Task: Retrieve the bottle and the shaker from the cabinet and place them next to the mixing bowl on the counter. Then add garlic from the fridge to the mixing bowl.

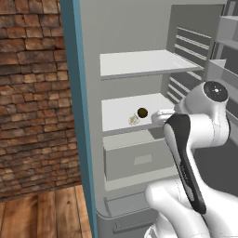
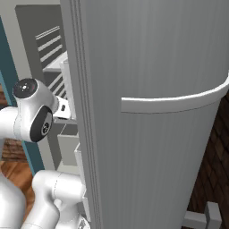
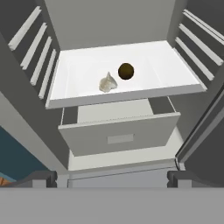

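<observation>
The fridge (image 1: 88,116) stands open in front of the robot, and the arm reaches into it at the height of the middle shelf (image 1: 122,108). This placement makes sense for the last part of the task: the garlic (image 3: 107,82) lies on that shelf, near its front edge, so the hand must come in above the drawer (image 3: 118,133) to reach it. Just beside the garlic, a little deeper, sits a small brown ball (image 3: 126,71) (I cannot tell what it is); the two are close but seem apart. In the left base view the garlic (image 1: 134,120) shows as a pale lump, with the ball just beside it.

The gripper (image 3: 113,178) looks down and forward at the shelf, with nothing between it and the garlic. Its jaws are spread as wide as they go, the two fingertips (image 3: 43,178) far apart at the edge of the hand view, and nothing is between them or touching them. The wide spread suits the bulb, which is broad and rounded. The hand is well short of the garlic, so I judge the approach is in hand and the grasp is not yet begun.

In the right base view the fridge door (image 2: 147,116) hides most of the interior.
</observation>
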Robot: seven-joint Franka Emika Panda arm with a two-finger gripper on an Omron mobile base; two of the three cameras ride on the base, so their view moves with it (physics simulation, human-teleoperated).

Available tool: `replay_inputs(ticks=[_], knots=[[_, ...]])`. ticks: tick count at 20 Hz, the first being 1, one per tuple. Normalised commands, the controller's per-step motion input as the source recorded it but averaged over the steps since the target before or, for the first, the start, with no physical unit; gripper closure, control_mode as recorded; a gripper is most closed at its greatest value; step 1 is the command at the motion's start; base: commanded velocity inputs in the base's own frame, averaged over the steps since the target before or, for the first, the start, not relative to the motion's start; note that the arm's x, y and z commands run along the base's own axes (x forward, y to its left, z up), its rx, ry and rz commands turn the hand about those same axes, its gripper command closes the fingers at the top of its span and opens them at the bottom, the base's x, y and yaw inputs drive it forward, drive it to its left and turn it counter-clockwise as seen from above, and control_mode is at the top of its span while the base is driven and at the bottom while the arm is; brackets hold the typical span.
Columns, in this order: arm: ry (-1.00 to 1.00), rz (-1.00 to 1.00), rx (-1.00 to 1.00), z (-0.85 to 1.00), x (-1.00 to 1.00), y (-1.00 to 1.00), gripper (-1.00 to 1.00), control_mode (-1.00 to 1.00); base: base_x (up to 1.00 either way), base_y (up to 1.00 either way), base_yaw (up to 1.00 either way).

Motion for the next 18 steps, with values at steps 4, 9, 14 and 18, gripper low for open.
replay_inputs(ticks=[4,9,14,18], knots=[[0.05,0.00,0.00,-0.21,0.34,0.00,-1.00,-1.00,0.00,0.00,0.00],[0.00,0.03,0.00,-0.35,0.33,0.00,-1.00,-1.00,0.00,0.00,0.00],[0.00,0.03,0.00,-0.27,0.30,0.00,-1.00,-1.00,0.00,0.00,0.00],[0.00,0.01,0.00,-0.05,0.28,0.00,-1.00,-1.00,0.00,0.00,0.00]])
